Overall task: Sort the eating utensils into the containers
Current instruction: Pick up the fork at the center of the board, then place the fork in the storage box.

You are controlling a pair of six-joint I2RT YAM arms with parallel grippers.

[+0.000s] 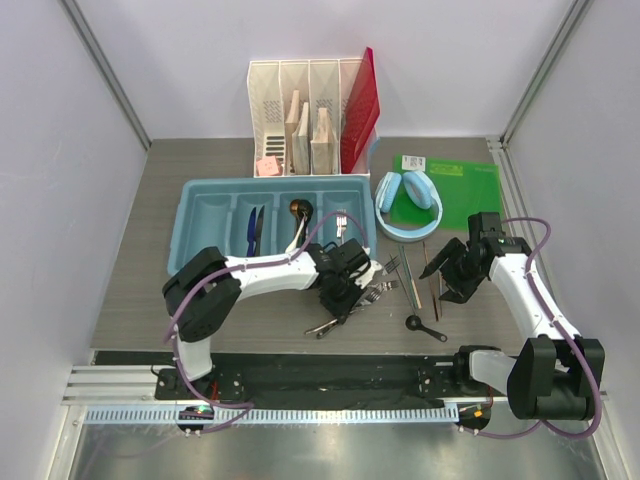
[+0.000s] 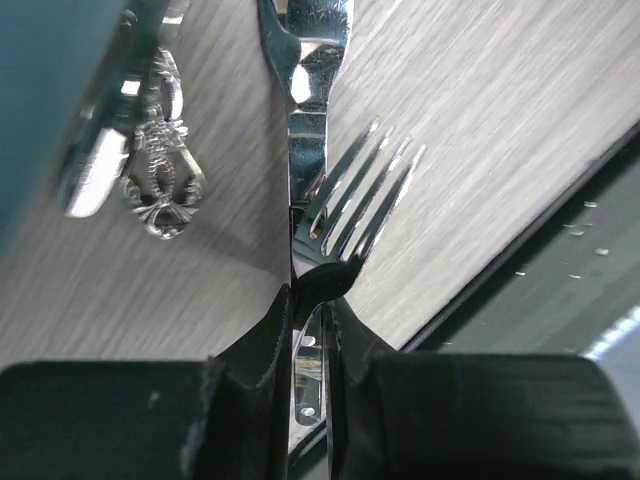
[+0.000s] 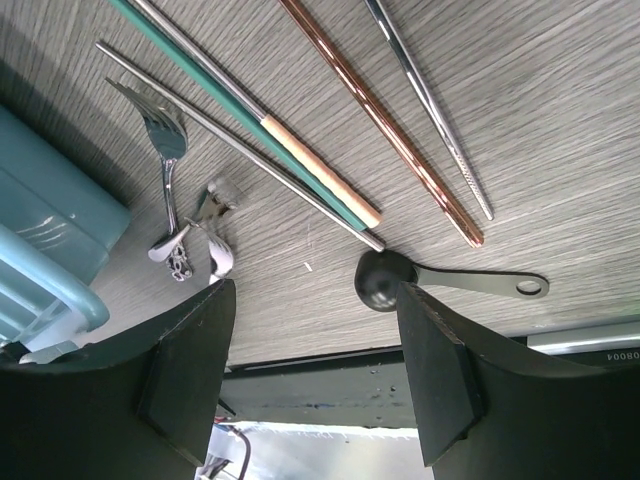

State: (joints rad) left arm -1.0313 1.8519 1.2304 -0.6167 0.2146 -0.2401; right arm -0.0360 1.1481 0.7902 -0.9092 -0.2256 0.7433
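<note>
Left gripper (image 2: 312,300) clamped on a silver fork (image 2: 358,208) just in front of the cutlery tray (image 1: 192,225); right gripper (image 3: 315,370) hangs with its jaws wide apart, holding nothing

On the table (image 1: 130,300) the light blue tray has 4 long compartments: dark knives (image 1: 254,228) lie in the 2nd from the left, a dark-bowled spoon (image 1: 301,212) in the 3rd, and something silver in the 4th that is too small to name. The left arm (image 1: 270,272) crosses the tray's near rim and hides it there. The pads close on the fork's neck, tines pointing away and handle mostly hidden between them; whether it is lifted off the wood I cannot tell. An ornate handle (image 2: 160,185) beside it is cut off by the frame. Below the right gripper lie 5 chopsticks (image 3: 330,150), all but one of their upper ends out of frame, and a black measuring spoon (image 3: 385,280)
</note>
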